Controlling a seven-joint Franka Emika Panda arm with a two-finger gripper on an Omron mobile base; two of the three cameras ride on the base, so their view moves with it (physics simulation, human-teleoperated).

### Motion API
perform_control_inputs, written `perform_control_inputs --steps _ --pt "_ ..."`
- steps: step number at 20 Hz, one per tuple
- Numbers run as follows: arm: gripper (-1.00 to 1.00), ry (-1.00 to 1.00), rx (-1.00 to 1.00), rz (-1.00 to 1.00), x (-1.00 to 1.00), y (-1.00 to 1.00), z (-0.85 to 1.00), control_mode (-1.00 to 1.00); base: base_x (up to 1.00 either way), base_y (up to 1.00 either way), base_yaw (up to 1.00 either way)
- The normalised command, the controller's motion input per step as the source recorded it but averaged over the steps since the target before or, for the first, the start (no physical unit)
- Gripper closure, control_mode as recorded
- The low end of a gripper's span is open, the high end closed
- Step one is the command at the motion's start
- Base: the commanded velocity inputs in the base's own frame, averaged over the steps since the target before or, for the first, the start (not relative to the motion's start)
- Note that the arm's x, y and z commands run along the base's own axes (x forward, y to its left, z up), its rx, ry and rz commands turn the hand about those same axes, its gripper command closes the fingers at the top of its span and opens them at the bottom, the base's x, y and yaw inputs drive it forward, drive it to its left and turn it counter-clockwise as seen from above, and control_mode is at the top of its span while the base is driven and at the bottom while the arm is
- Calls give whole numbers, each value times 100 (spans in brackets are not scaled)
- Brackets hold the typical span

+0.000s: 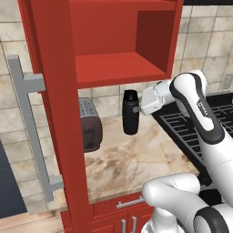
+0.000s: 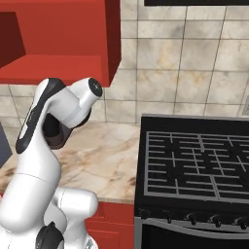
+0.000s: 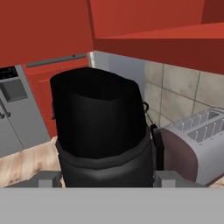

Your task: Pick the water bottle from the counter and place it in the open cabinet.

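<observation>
The gripper (image 1: 138, 108) is clamping the water bottle (image 1: 131, 112) from the side and holding it upright in the air, well clear of the counter (image 1: 132, 159), just below the front edge of the cabinet's (image 1: 119, 41) open shelf. In the hand view the water bottle (image 3: 101, 131) is looming large and black right between the fingers, cap end up. Watch the surroundings: the big red cabinet door (image 1: 59, 113) is standing swung open on the left, its long silver bar handle (image 1: 29, 132) facing out, and the dark grey toaster (image 1: 90, 125) is sitting on the counter near the back wall, partly tucked behind that door's edge and just left of the hanging bottle. In the hand view the toaster (image 3: 194, 146) is showing close by on the right, slots up. To the right of the marbled slab the black stove (image 2: 194, 170) is spreading its grates, touching the counter's right edge. From the right base view the arm's own elbow is blocking the bottle, with the red cabinet's (image 2: 58, 39) underside hanging directly above it.
</observation>
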Motion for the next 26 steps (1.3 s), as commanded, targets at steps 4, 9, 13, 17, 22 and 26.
perform_control_inputs --steps 4,9,13,17,22,26 --pt "100 0 0 0 0 0 0 100 0 0 0" --pt "100 0 0 0 -1 0 1 -100 0 0 0" --pt "100 0 0 0 -18 11 15 -100 0 0 0" --pt "100 0 -3 -5 -36 6 23 -100 0 0 0" --pt "100 -2 0 -13 -58 2 53 -100 0 0 0" --pt "100 -4 0 -14 -36 1 75 -100 0 0 0"
